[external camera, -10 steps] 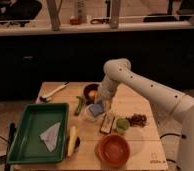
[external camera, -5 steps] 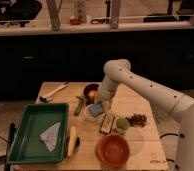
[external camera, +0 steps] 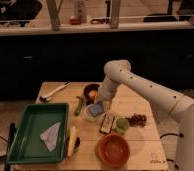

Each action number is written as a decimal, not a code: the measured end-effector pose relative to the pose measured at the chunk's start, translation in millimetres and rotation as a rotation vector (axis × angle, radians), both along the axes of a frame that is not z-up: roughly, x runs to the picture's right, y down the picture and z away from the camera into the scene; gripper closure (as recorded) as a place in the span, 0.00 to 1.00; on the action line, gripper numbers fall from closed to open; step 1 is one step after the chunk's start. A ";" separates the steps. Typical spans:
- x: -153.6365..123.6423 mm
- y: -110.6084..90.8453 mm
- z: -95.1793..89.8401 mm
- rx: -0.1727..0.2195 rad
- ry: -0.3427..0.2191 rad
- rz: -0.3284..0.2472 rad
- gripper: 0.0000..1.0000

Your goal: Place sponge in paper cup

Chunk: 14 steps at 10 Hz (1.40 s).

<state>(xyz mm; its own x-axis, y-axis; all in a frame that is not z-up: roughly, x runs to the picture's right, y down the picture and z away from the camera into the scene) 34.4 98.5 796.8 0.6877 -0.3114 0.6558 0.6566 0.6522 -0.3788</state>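
- At the middle of the wooden table [external camera: 135, 145], the gripper [external camera: 103, 103] hangs at the end of the white arm [external camera: 145, 89], directly over the paper cup [external camera: 90, 118] and touching or nearly touching the sponge [external camera: 95, 109].
- Change over the last second: none of note. The arm, the gripper and the sponge occupy the same positions as in both earlier views; no lift, no retreat.
- Meaning for the task: the carry phase appears complete and the placement is at its final stage. Judged from position alone, the remaining steps are release and withdrawal.
- Tool state: cannot be told. The gripper's end merges with the sponge in this view, so a grasp and a completed release look alike.
- Task thing, position: the sponge sits at the mouth of the paper cup, covering most of the rim. Whether it rests inside or is suspended just above cannot be resolved.
- Task thing, appearance: a small flat blue pad, soft-looking, tilted slightly, with its upper right edge toward the gripper.
- Neighbours: the dark bowl with orange fruit [external camera: 91, 92] stands just behind the cup; the dark bar [external camera: 107, 123] lies just to the cup's right; the green tray [external camera: 20, 150] is well apart.
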 end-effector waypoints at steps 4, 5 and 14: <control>-25.1 0.2 -15.6 0.029 -0.043 -0.064 1.00; -30.4 -0.3 -18.5 0.034 -0.056 -0.080 1.00; -40.8 -2.5 -12.7 -0.003 -0.105 -0.160 0.43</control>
